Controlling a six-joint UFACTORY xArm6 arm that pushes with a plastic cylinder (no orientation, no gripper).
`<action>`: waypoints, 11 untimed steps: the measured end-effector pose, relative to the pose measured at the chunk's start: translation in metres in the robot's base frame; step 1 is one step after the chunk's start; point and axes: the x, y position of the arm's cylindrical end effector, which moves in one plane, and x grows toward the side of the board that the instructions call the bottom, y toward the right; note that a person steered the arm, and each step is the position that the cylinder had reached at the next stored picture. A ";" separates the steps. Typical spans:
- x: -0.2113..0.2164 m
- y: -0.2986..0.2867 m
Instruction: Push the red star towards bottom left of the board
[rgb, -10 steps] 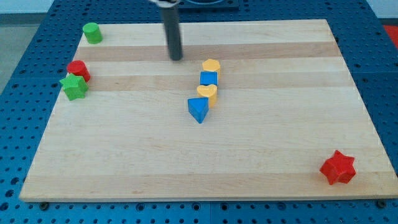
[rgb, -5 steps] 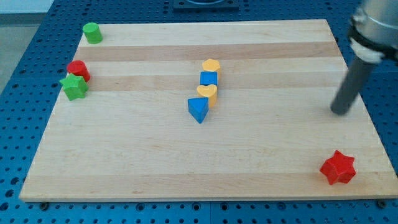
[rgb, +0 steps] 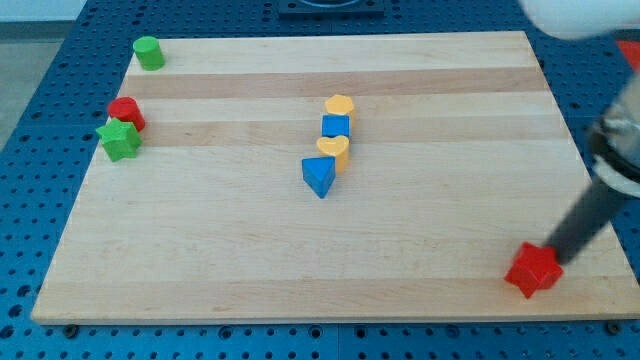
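The red star (rgb: 531, 271) lies near the board's bottom right corner. My tip (rgb: 553, 259) is at the star's upper right side, touching it. The dark rod slants up to the view's right edge. The wooden board (rgb: 300, 260) fills most of the view.
A column of blocks stands at mid-board: a yellow block (rgb: 339, 105), a blue cube (rgb: 336, 126), a yellow heart (rgb: 333, 150), a blue triangle (rgb: 318, 176). At the left edge are a red block (rgb: 126, 111) and a green star (rgb: 119, 140). A green cylinder (rgb: 148, 52) sits top left.
My tip swept from the board's top middle across to the right, then down to the red star. The star has shifted a little to the left.
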 end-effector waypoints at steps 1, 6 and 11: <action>-0.005 -0.043; 0.033 -0.057; 0.037 -0.114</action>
